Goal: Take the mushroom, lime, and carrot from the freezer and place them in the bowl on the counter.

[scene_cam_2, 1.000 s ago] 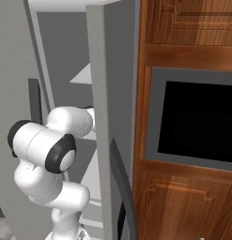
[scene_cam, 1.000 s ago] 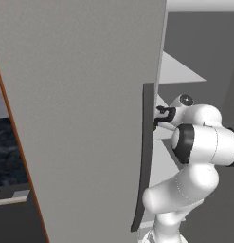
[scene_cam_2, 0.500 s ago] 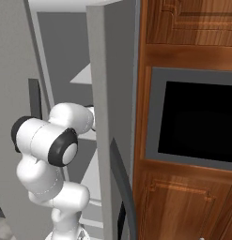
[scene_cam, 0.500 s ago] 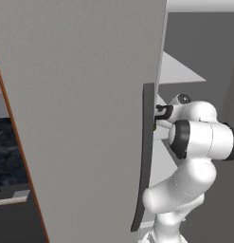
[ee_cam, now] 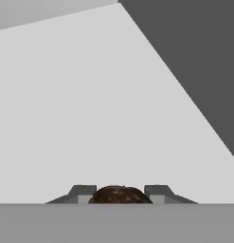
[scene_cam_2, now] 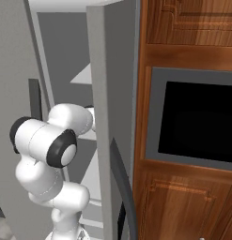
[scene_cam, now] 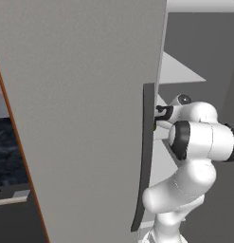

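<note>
Mushroom point(ee_cam: 120, 194) between the jaws in hand view, over white shelf point(ee_cam: 113, 118)

The freezer point(scene_cam: 90, 118) door stands open at the left of the left base view, its handle strip point(scene_cam: 146, 156) along the door's right edge. Behind that edge, the gripper point(scene_cam: 156, 118) reaches in over a shelf point(scene_cam: 177, 71) area. In the hand view the mushroom point(ee_cam: 119, 194) sits between the 2 fingertips point(ee_cam: 83, 192), on a shelf point(ee_cam: 99, 109). Right of the freezer, in the right base view, stands the cabinet point(scene_cam_2: 183, 28) with an oven point(scene_cam_2: 197, 122) set in it.
</note>
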